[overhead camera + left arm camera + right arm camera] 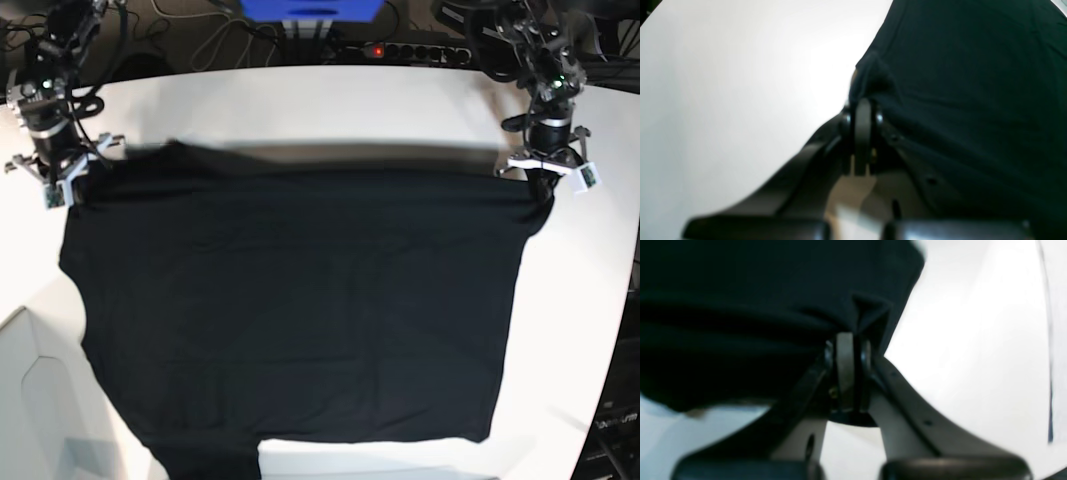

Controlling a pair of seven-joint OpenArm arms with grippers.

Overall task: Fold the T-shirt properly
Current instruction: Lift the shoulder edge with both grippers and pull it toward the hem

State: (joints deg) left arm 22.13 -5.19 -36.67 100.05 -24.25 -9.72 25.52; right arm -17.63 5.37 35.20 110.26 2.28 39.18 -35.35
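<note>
The black T-shirt (pixel 300 300) lies spread wide on the white table (pixel 350 110), its far edge stretched between the two arms. In the base view my left gripper (pixel 540 185) is at the shirt's far right corner and my right gripper (pixel 68 190) at its far left corner. Seen from the left wrist, the left gripper (pixel 863 100) is shut on a bunched fold of the T-shirt (pixel 973 100). From the right wrist, the right gripper (pixel 849 335) is shut on a pinched corner of the T-shirt (pixel 740 323). The collar does not show.
A power strip (pixel 420 50), cables and a blue box (pixel 310 10) sit behind the table's far edge. The shirt's near hem stops short of the table's front edge. The table's right edge (pixel 625 300) runs close beside the left arm.
</note>
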